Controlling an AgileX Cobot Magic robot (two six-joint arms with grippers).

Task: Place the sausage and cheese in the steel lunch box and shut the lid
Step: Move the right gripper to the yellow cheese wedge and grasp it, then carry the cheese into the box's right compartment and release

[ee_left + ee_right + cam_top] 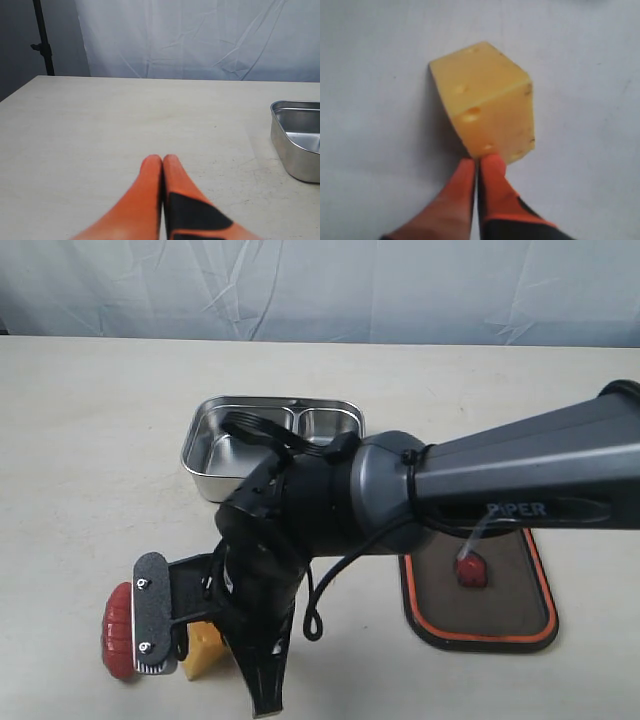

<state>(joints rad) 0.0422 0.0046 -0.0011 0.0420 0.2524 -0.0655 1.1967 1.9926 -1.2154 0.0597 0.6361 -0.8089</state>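
**Table (pixel 80 460) with cheese (pixel 203 652) and sausage (pixel 118 632) outside the box (pixel 225 445)**

Exterior view: a creased pale backdrop (pixel 320 290) hangs behind the beige table. The box sits at upper centre, uncovered, with bare steel showing in both compartments. The lid (pixel 500 615) lies flat on the table at lower right, well apart from the box, with its valve (pixel 470 570) facing up. The right arm (pixel 520 480) reaches from the right edge across to the lower left and covers part of the box. At lower left the sausage is partly hidden behind a black plate (pixel 152 615) at the arm's end. The cheese is just beside it, toward the centre.

Left wrist view: the left claw (pixel 162 162) is fully closed over the table, its orange fingers pressed together and holding nothing. A corner of the box shows at the right edge, and a dark stand (pixel 42 40) at upper left.

Right wrist view: the right claw (pixel 479 165) is closed too, its fingers touching each other. The cheese lies on the table with one corner against the tips, not between them.
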